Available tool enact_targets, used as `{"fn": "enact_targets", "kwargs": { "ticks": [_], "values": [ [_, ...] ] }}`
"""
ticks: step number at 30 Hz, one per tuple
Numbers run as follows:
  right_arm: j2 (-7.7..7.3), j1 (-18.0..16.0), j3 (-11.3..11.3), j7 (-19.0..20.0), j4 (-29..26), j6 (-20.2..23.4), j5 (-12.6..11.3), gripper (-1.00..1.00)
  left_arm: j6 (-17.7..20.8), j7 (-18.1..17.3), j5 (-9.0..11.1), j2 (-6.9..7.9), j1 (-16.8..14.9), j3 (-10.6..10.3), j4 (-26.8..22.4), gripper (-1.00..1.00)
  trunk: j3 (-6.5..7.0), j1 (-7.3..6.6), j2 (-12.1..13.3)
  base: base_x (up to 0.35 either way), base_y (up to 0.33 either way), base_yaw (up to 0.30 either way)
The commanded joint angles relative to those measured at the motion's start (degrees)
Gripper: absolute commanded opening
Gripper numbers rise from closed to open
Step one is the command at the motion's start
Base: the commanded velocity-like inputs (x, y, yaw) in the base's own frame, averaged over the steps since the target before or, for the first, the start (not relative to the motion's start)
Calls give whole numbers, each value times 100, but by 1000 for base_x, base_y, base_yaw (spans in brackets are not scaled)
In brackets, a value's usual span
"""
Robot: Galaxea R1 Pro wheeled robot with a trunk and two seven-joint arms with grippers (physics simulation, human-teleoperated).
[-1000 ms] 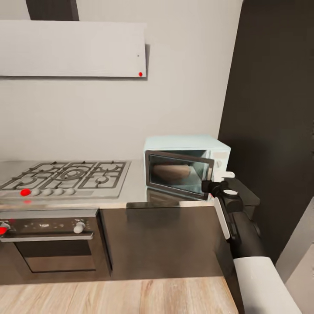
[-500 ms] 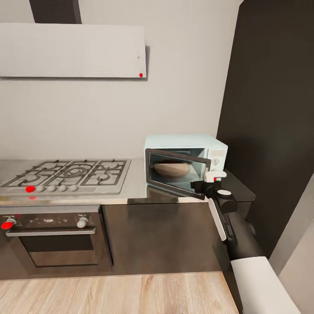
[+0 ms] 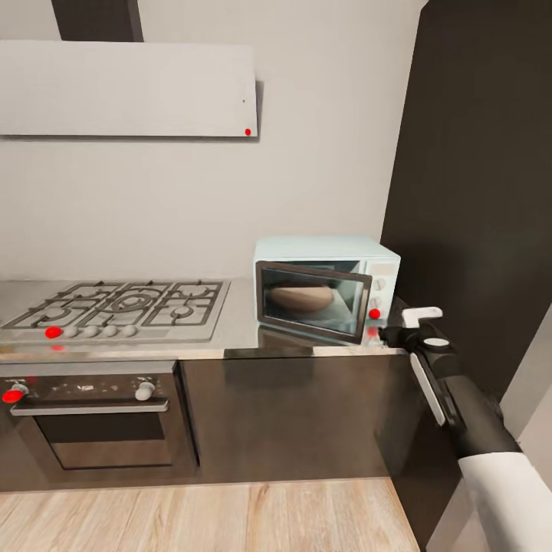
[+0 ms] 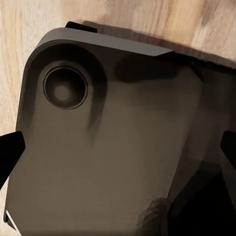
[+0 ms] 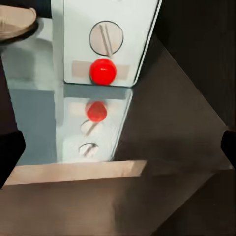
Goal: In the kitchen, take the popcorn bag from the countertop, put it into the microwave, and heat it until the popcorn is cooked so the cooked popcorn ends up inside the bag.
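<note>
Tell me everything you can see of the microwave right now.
The microwave is a small pale blue-white box standing on the steel countertop right of the hob, against the wall. Its dark-framed glass door stands partly open; through the glass the tan popcorn bag sits inside. The side panel carries two knobs and a red dot at its base, mirrored in the countertop. The right end effector hovers just off that panel, not visibly touching.

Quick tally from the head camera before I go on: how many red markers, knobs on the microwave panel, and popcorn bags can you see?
Red markers: 5, on the hood, hob, oven, microwave panel, plus a reflection on the countertop.
Microwave knobs: 2.
Popcorn bag: 1, inside the microwave.
Total: 8.
</note>
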Motion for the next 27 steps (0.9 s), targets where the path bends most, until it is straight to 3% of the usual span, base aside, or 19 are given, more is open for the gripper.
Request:
{"fn": "enact_targets", "kwargs": {
  "ticks": [1, 5, 7, 12, 21, 27],
  "values": [
    [-50, -4, -6, -36, -7, 30, -11, 100, -14, 2, 24, -2, -1, 5, -3, 100, -6, 0, -3, 0, 0, 0],
    [-142, -4, -514, -28, -25, 30, -3, 100, -14, 2, 24, -8, -1, 8, -6, 100, -6, 0, -3, 0, 0, 0],
    [-148, -3, -600, -18, -45, 30, -2, 100, -14, 4, 24, -10, -1, 13, -7, 100, -6, 0, -3, 0, 0, 0],
    [-139, -5, -619, 21, -59, 24, 1, 100, -14, 2, 1, -11, -1, 5, -7, 100, -6, 0, -3, 27, -13, 0],
    [-80, -3, -597, 40, -68, -3, -9, 100, -14, 5, 17, 7, -1, -1, -6, 100, -6, 0, -3, 240, -169, 0],
    [77, -3, -463, 92, -46, -34, -14, 100, -44, 12, 24, -6, -1, 23, -32, 100, -6, 0, -3, 81, -58, 0]
  ]
}}
